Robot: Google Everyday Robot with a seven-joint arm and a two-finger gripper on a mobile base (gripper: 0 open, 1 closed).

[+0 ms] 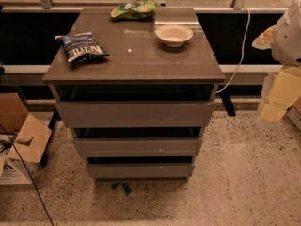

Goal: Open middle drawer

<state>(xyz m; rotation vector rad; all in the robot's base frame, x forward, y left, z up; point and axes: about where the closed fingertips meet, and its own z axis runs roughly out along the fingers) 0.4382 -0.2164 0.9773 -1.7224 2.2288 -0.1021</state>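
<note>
Middle drawer (136,146) closed, well apart from the gripper (281,91).

Its flat grey-brown front sits second of three on the cabinet (136,62), low and far to the left of the gripper, which hangs blurred at the right edge of the view beside the cabinet; it is spread wide open. Up and to the left of the gripper, the cabinet top carries a white bowl (174,35), a blue chip bag (81,45) and a green bag (133,9).

Jaws right of cabinet (141,55); bowl (174,35) on top.
</note>
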